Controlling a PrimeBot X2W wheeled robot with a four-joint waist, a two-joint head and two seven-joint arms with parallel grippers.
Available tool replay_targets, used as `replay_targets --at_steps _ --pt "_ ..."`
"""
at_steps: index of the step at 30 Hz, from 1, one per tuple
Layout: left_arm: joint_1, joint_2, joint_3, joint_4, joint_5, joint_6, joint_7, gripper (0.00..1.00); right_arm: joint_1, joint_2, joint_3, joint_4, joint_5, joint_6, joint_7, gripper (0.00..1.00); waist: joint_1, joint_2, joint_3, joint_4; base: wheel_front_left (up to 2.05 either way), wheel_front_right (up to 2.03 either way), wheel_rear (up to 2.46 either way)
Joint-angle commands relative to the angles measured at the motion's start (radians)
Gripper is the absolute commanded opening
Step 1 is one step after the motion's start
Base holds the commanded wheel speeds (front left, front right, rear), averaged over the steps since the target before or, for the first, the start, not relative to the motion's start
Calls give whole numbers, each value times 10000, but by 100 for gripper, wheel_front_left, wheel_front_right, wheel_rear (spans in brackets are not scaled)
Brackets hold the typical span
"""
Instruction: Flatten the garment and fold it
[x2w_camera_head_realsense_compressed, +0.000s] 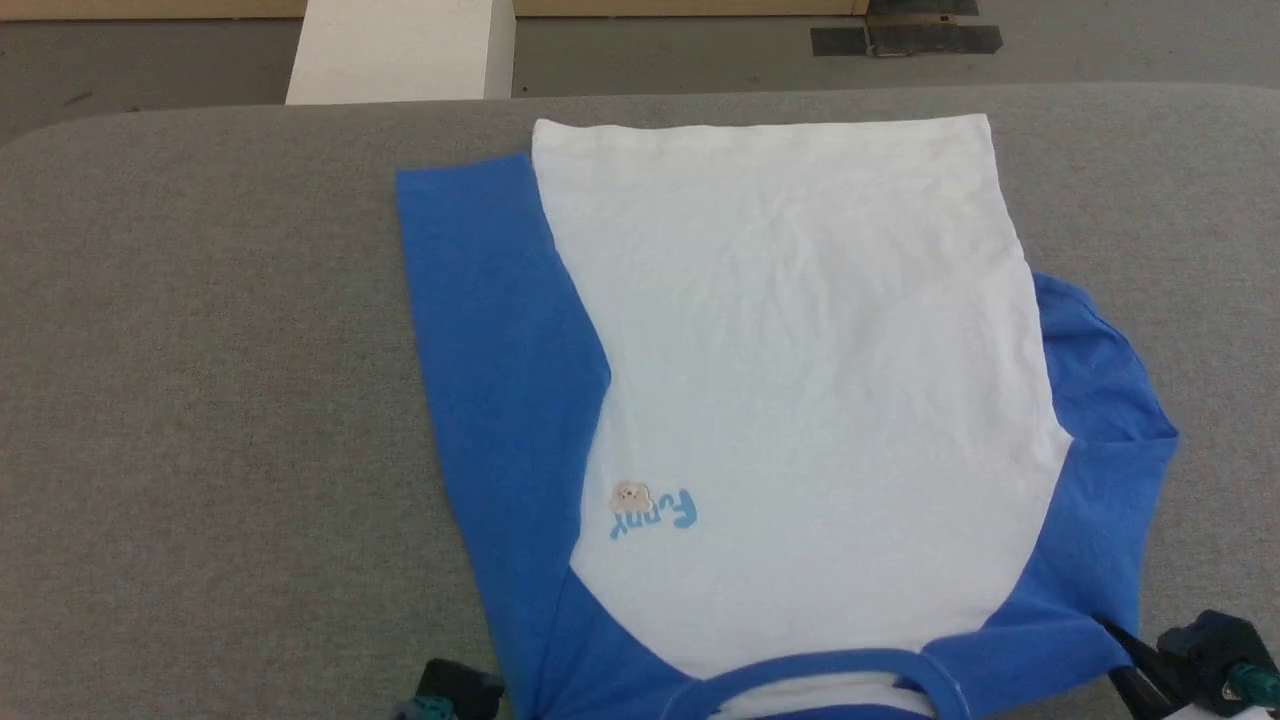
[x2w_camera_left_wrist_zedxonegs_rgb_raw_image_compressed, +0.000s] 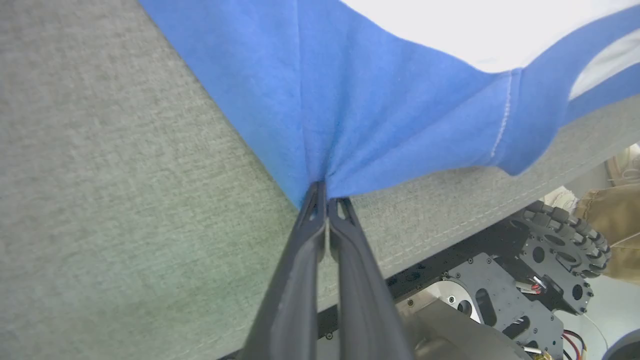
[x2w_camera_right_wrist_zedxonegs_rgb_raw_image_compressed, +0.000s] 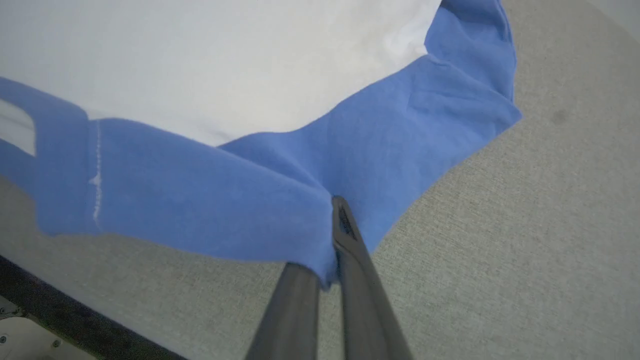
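The garment (x2w_camera_head_realsense_compressed: 800, 400), a white T-shirt with blue sleeves, lies spread on the grey table (x2w_camera_head_realsense_compressed: 200, 350), hem far, blue neckline (x2w_camera_head_realsense_compressed: 830, 670) at the near edge. A small blue-and-orange chest print (x2w_camera_head_realsense_compressed: 652, 510) faces up. My left gripper (x2w_camera_left_wrist_zedxonegs_rgb_raw_image_compressed: 327, 197) is shut on the blue shoulder fabric (x2w_camera_left_wrist_zedxonegs_rgb_raw_image_compressed: 350, 125) near the collar, its body at the bottom of the head view (x2w_camera_head_realsense_compressed: 450, 695). My right gripper (x2w_camera_right_wrist_zedxonegs_rgb_raw_image_compressed: 332, 215) is shut on the other blue shoulder (x2w_camera_right_wrist_zedxonegs_rgb_raw_image_compressed: 250, 195), with cloth draped over one finger; it appears at the lower right of the head view (x2w_camera_head_realsense_compressed: 1130, 650).
The table's near edge (x2w_camera_left_wrist_zedxonegs_rgb_raw_image_compressed: 450, 225) runs just behind my left gripper, with the robot's base and a wheel (x2w_camera_left_wrist_zedxonegs_rgb_raw_image_compressed: 565, 235) below it. A white box (x2w_camera_head_realsense_compressed: 400, 50) stands on the floor beyond the far edge. Bare tabletop lies left and right of the shirt.
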Motion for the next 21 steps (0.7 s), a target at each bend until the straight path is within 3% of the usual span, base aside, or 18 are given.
replay_targets --at_steps 1,11,12,13,14,15,16,21 --pt "332 -51 -44 115 -181 -28 -32 0 211 66 -19 88 61 -21 15 0 1 0 -71 -22 0 0 0" --pt "449 -429 57 788 -256 -87 -689 0 409 433 -152 566 44 -21 -156 0 1 0 -371 24 0 0 0" --pt "384 -503 102 873 -207 -85 -835 44 368 490 -170 619 38 -21 -190 0 1 0 -400 33 0 0 0" --pt "305 -595 132 1007 -160 -113 -983 83 318 545 -174 698 11 -21 -210 18 1 0 -439 48 0 0 0" --pt "257 -642 95 1130 -134 -169 -1007 95 282 571 -156 761 -17 -21 -215 32 1 0 -469 55 0 0 0" --pt "200 -704 64 1263 -111 -230 -1049 100 240 592 -118 826 -47 -21 -225 70 1 0 -498 67 0 0 0" --pt "158 -765 76 1355 -96 -253 -1131 100 210 610 -95 870 -61 -21 -243 100 1 0 -525 77 0 0 0" --pt "178 -832 120 1434 -150 -356 -1366 100 202 471 5 778 86 -21 -167 100 1 0 -706 118 0 0 0"
